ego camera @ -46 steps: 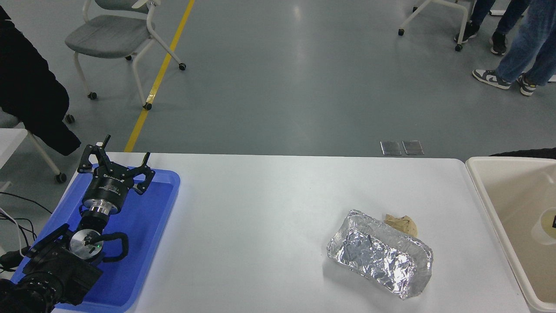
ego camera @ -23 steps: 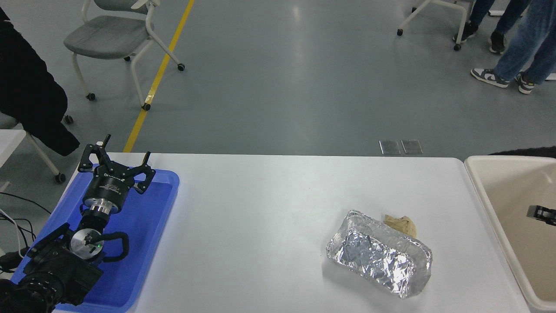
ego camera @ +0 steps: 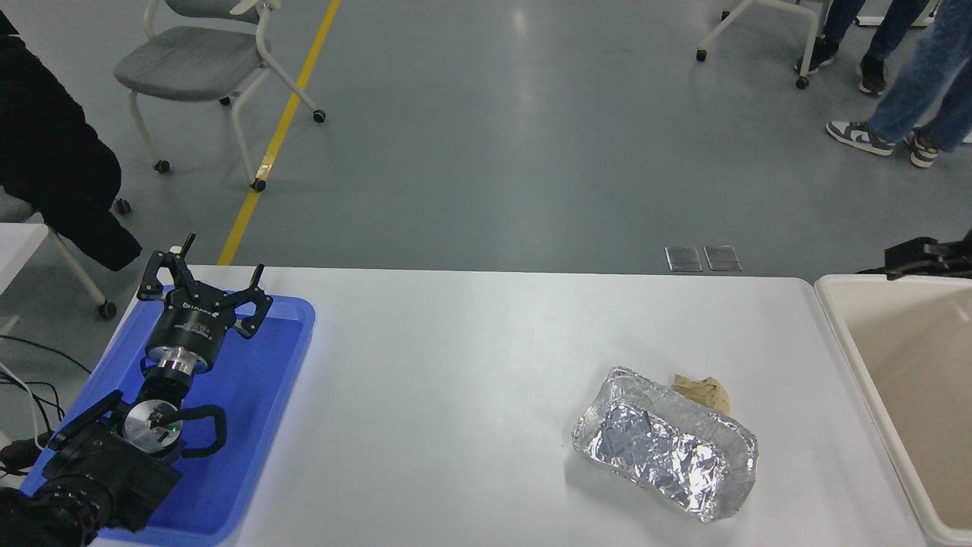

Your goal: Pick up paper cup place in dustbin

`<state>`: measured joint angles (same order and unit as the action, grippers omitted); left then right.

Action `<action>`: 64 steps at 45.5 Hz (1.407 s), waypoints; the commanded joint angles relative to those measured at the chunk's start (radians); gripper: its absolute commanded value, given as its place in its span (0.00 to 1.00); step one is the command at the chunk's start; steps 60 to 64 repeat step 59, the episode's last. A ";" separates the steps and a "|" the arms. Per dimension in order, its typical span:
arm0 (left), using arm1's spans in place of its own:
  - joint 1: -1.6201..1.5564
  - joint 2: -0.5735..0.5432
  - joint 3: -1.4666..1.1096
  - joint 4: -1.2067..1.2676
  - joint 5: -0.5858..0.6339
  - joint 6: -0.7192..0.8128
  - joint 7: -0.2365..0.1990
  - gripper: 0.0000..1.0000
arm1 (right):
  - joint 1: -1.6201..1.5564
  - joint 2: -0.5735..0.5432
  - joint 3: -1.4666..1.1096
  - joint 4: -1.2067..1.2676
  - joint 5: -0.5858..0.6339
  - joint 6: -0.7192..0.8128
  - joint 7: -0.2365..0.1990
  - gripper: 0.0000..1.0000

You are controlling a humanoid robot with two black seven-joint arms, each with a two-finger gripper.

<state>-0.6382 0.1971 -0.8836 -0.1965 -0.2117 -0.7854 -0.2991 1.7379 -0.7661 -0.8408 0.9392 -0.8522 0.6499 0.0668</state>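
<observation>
The dustbin, a large cream-white bin with a beige inside, stands at the table's right end and is cut off by the picture's edge. The paper cup is out of view; the visible part of the bin's inside shows nothing in it. Only a black piece of my right gripper shows at the right edge, just above the bin's far rim. I cannot tell whether it holds anything. My left gripper is parked at the lower left over the blue tray, open and empty.
A crumpled silver foil tray lies on the white table right of centre, with a brown paper wad touching its far side. A blue flat tray sits at the left end. Chairs and people's legs are on the floor beyond.
One second ago a pale round thing showed inside the bin at the right edge; it is gone from view. The right gripper rose from over the bin's inside to above its far rim.
</observation>
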 commanded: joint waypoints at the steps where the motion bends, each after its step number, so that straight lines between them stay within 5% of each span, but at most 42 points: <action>1: 0.002 0.002 0.000 -0.001 0.000 0.000 -0.002 1.00 | 0.330 0.091 -0.164 0.329 0.116 0.136 -0.008 1.00; 23: 0.002 0.002 0.000 0.002 0.000 0.000 -0.002 1.00 | 0.706 0.344 -0.303 0.621 0.531 0.136 -0.010 1.00; 64: 0.003 0.002 0.000 0.002 0.000 0.000 -0.002 1.00 | 0.726 0.340 -0.396 0.613 0.545 0.136 -0.010 1.00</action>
